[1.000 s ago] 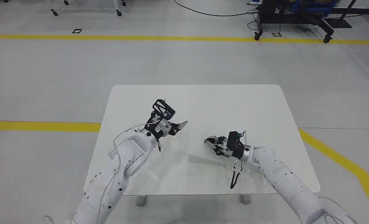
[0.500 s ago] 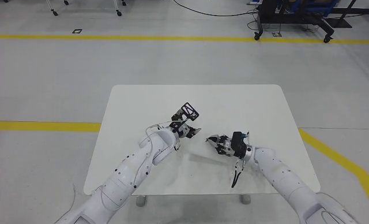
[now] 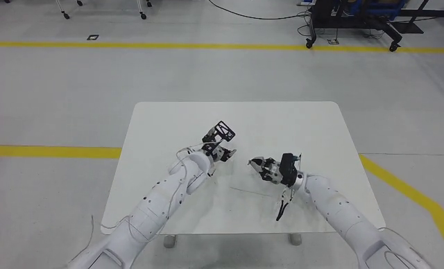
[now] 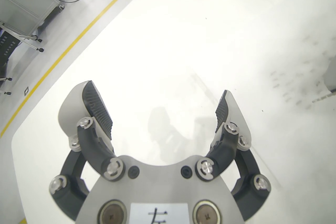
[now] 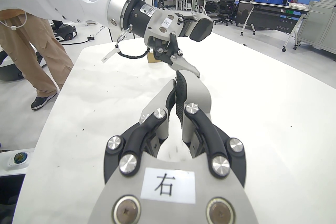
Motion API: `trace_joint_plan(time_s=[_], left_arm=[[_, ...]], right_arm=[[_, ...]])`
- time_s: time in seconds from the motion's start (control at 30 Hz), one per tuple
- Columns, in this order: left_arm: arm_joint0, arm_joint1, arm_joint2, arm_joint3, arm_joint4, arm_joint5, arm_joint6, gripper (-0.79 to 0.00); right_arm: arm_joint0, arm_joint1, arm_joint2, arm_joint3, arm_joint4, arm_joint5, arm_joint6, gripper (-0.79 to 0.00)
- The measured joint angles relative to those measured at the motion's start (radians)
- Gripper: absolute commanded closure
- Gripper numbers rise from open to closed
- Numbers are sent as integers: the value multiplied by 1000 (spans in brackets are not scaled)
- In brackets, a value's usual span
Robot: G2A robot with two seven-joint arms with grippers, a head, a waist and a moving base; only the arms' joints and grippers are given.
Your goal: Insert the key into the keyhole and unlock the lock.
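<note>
My left pincer [image 4: 157, 101] hangs over the white table [image 3: 305, 123], its ribbed pads spread wide with bare tabletop between them. My right pincer [image 5: 176, 86] is squeezed together, pad flat against pad. The left one sits near its tips, just ahead, and from above a small gap separates them.

Swung left gripper [image 3: 222, 152] rightward across the desk [image 3: 291, 123] toward right gripper [image 3: 254, 163], itself nudged slightly toward far edge.
</note>
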Motion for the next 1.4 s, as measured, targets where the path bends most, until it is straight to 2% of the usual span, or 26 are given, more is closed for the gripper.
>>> trace_joint_plan(time_s=[0.13,0.37,0.47,0.57,0.63,0.7,0.77,0.83,0.9,0.97,1.07,1.17,1.27,1.3,1.33,1.4], left_arm=[[38,18,-71,-88,-32,-20,43,-785],[41,17,-70,-80,-34,-17,46,-785],[80,22,-118,-72,-118,-42,139,-785],[121,29,-188,-69,-266,-120,255,-785],[139,33,-246,-66,-422,-212,286,-785],[146,36,-288,-62,-587,-329,276,-785],[147,36,-287,-62,-668,-380,273,-785],[146,36,-284,-62,-664,-346,273,-785],[146,36,-284,-62,-593,-311,274,-785],[153,34,-281,-62,-581,-318,277,-785],[158,24,-271,-12,-715,-412,280,-785],[131,11,-260,99,-925,-604,290,-785],[74,5,-255,220,-1097,-822,240,-785],[49,5,-253,255,-1136,-889,208,-717],[33,6,-249,272,-1157,-918,184,-631],[9,6,-232,284,-1202,-932,129,-428]], right_arm=[[0,6,2,-8,11,-21,21,0],[-4,5,2,-14,15,-21,23,0],[-40,3,19,-90,136,-67,67,0],[-79,2,55,-159,377,-134,133,0],[-107,2,78,-197,556,-192,204,0],[-120,4,74,-213,672,-204,226,0],[-120,5,71,-213,699,-202,206,0],[-119,5,71,-212,693,-201,201,0],[-119,5,71,-212,691,-201,202,0],[-120,5,71,-212,691,-201,202,0],[-141,0,43,-259,743,-201,228,0],[-141,-2,9,-295,909,-201,321,0],[-125,-7,-24,-299,1074,-201,441,0],[-117,-10,-34,-298,1133,-201,488,0],[-112,-11,-41,-296,1175,-201,520,0],[-101,-16,-55,-295,1263,-201,589,0]])
